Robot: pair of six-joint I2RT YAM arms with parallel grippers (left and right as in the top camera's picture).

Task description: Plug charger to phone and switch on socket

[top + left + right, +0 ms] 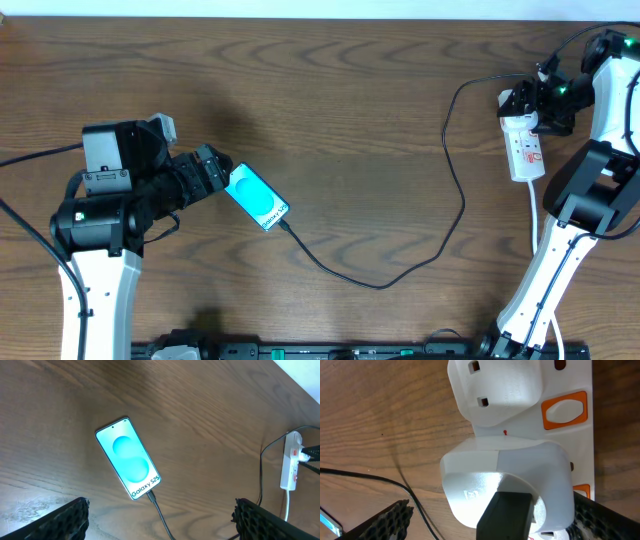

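The phone [258, 197] lies screen up on the wooden table, its light-blue screen reading "Galaxy S25" [129, 458]. The charger [380, 284], a thin black cable, has its connector tip in the phone's bottom edge [152, 497]. It loops right and up to the socket [526, 145], a white power strip with red marks. My left gripper [213, 176] is open just left of the phone, its fingers spread wide [162, 527]. My right gripper [540, 100] hovers over the strip's far end. It is open [490, 527] on either side of a white adapter [510, 480] holding a black plug.
An orange rocker switch [565, 410] sits on the strip beside a white block with empty slots. The strip's thick white cord [533, 215] runs down past the right arm. The strip also shows at the right of the left wrist view [290, 460].
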